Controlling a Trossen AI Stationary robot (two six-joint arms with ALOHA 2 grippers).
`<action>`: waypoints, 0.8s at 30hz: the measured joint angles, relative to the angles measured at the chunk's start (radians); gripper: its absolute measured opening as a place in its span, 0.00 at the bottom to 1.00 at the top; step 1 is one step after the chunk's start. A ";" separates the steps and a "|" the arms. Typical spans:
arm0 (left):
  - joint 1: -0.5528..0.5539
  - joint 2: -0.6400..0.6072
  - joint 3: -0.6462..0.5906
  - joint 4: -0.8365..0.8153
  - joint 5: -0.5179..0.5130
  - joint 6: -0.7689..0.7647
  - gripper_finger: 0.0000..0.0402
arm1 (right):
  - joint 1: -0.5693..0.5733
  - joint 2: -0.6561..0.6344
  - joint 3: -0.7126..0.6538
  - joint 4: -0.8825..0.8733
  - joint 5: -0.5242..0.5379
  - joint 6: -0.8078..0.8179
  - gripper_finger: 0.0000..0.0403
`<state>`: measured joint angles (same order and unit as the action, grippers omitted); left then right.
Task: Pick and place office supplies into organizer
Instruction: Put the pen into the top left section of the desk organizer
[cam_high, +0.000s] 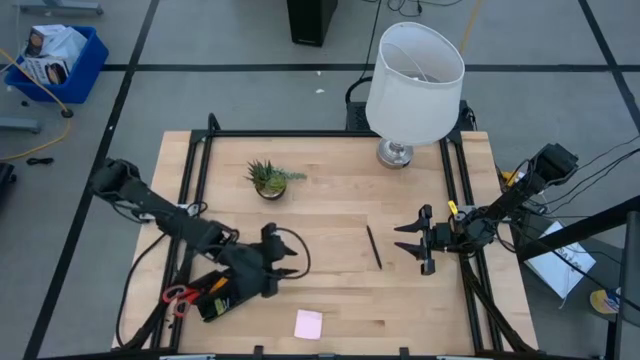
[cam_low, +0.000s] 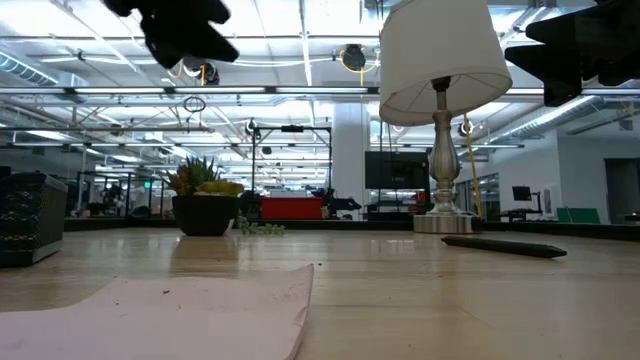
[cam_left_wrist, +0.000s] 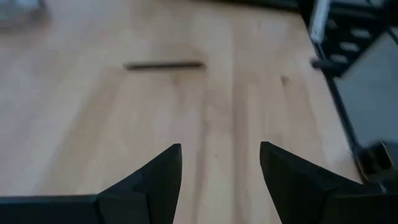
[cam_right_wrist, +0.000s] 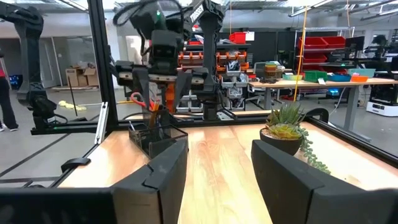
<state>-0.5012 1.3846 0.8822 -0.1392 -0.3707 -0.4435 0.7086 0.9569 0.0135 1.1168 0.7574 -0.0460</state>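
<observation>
A pen (cam_high: 373, 247) lies alone on bare mid-bench between two spread, empty hands, left (cam_high: 285, 258) beside the organizer (cam_high: 222, 294) at the front-left edge, right (cam_high: 413, 240) near the right edge.

Gray floor (cam_high: 250, 40) with dark lines, blue bin (cam_high: 60, 60) in a corner, long ceiling lights (cam_low: 300, 62), red bins (cam_right_wrist: 323, 42) on shelves

Premises: a robotics lab or workshop hall. A wooden tabletop (cam_high: 330, 210) stands in a black metal frame (cam_high: 455, 190) on a grey floor marked with dark lines. Beyond it, open ceiling trusses with strip lights (cam_low: 300, 62), workbenches (cam_right_wrist: 323, 84) carrying red and green bins (cam_right_wrist: 320, 43), and cardboard boxes (cam_right_wrist: 78, 76). A blue crate (cam_high: 60, 60) sits at ten o'clock off the tabletop.
</observation>
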 joint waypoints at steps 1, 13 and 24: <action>-0.004 -0.015 -0.001 0.004 -0.031 0.009 0.54 | 0.000 0.000 0.000 0.000 0.000 0.000 0.44; -0.046 -0.419 0.001 0.070 0.085 0.192 0.54 | 0.000 0.000 0.000 0.000 0.000 0.000 0.44; -0.196 -0.521 -0.006 0.087 0.048 0.374 0.54 | 0.000 0.000 0.000 0.000 0.000 0.000 0.44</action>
<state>-0.6972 0.8633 0.8761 -0.0520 -0.3229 -0.0697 0.7086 0.9565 0.0135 1.1172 0.7574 -0.0456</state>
